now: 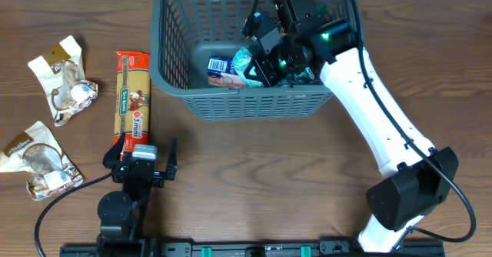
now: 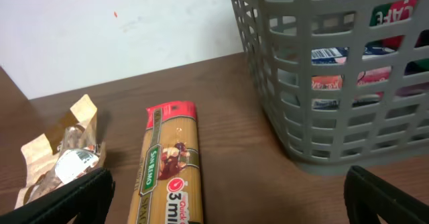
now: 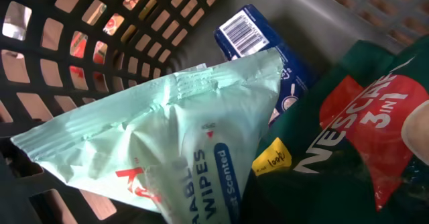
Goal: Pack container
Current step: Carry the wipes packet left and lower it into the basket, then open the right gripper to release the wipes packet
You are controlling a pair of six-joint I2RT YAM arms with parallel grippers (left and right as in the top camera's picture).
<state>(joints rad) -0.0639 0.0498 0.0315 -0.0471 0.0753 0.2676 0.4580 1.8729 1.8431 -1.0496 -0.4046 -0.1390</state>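
The container, a large dark grey plastic basket with slotted lattice walls and a thick rim (image 1: 246, 103) (image 2: 301, 83) (image 3: 315, 16), stands upright at the far middle of the brown wooden table (image 1: 269, 180). Above its solid floor the right gripper holds a pale green soft packet of wet wipes (image 1: 244, 59) (image 3: 167, 137); on the floor lie a blue carton with a white barcode panel (image 1: 219, 63) (image 3: 251, 39) partly under the wipes, and a dark green coffee sachet pack with a red emblem (image 3: 348, 130) touching the wipes. The right gripper (image 1: 261, 57) is lowered inside the basket just above the other packets; its fingers are hidden in every view, so whether they are apart or together cannot be told. Just left of the basket, outside it, a long yellow packet of spaghetti with red ends (image 1: 132, 95) (image 2: 171, 170) lies flat, running from far to near. The left gripper (image 1: 142, 168) (image 2: 224, 197) is at the near end of this packet, fingers spread wide and holding nothing. Well to the left lie a crumpled tan-and-clear snack wrapper (image 1: 65, 80) (image 2: 64, 157) and a second crumpled wrapper (image 1: 38, 161) nearer the table's front edge.
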